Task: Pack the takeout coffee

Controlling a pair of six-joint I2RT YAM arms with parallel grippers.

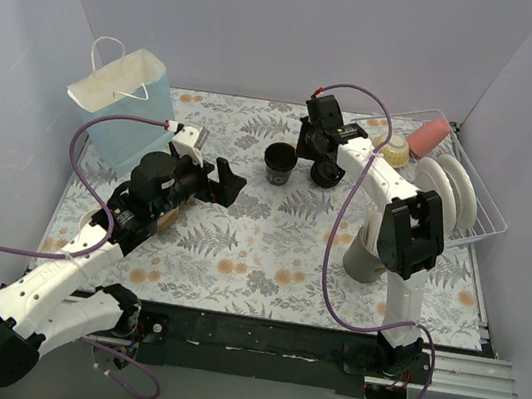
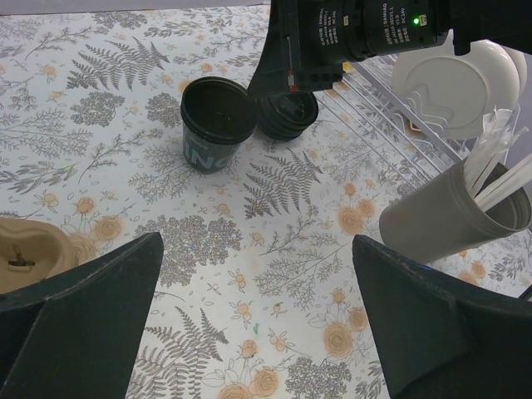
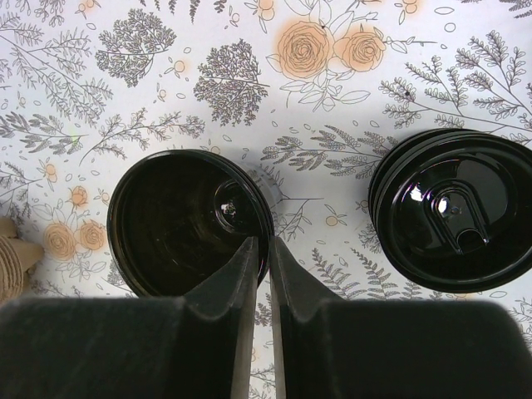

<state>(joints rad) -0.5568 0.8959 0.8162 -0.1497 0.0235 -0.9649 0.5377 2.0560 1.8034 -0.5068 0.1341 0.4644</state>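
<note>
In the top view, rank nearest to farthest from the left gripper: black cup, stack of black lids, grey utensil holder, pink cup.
From the left gripper:
1. Black cup, table centre
2. Stack of black lids, beside it
3. Grey utensil holder, near right
4. Pink cup, far right corner

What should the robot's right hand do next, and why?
Probably keep the right gripper shut on the black cup's rim and carry the cup off to pack it. Its jaws are almost together at the cup's rim, with the rim pinched between them, and the cup stands on the table, not yet packed.
</note>
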